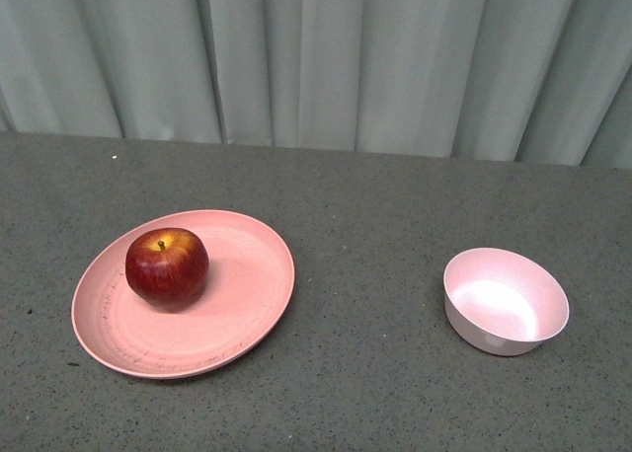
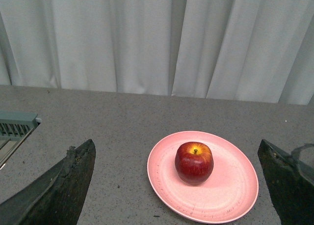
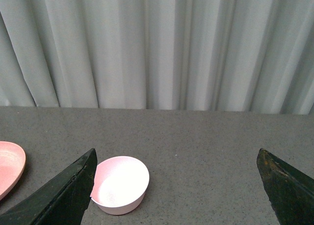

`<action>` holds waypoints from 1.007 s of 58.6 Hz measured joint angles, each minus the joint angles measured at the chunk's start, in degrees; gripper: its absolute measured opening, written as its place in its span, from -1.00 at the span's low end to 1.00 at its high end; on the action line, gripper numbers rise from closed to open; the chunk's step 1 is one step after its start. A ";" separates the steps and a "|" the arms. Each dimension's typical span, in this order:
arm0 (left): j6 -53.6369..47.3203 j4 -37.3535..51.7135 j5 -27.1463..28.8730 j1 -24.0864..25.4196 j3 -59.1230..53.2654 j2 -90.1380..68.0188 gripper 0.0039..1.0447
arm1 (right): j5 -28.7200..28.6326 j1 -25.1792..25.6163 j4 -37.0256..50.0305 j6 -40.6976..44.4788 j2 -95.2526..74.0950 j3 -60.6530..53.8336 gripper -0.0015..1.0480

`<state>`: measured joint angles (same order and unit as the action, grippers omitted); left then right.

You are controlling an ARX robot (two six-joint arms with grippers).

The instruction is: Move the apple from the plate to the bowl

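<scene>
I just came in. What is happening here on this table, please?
Nothing is being handled yet. The apple sits on the plate, and the bowl stands empty, apart, toward the robot's right. The left hand, open, looks toward the apple; the right hand, also open, looks toward the bowl.
</scene>
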<state>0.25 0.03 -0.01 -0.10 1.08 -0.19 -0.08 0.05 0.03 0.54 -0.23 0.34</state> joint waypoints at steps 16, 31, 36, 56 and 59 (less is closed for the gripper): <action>0.00 0.00 0.02 0.00 0.00 0.00 0.88 | 0.00 0.00 0.00 0.00 0.00 0.00 0.82; 0.00 0.00 0.02 0.00 0.00 0.00 0.88 | 0.00 0.00 0.00 0.00 0.00 0.00 0.82; 0.00 0.00 0.02 0.00 0.00 0.00 0.88 | 0.00 0.00 0.00 0.00 0.00 0.00 0.82; 0.00 0.00 0.02 0.00 0.00 0.00 0.88 | 0.00 0.00 0.00 0.00 0.00 0.00 0.82; 0.00 0.00 0.00 0.00 0.00 0.00 0.88 | 0.00 0.00 0.00 0.00 0.00 0.00 0.82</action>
<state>0.25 0.03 -0.01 -0.10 1.08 -0.19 -0.08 0.05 0.03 0.54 -0.23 0.34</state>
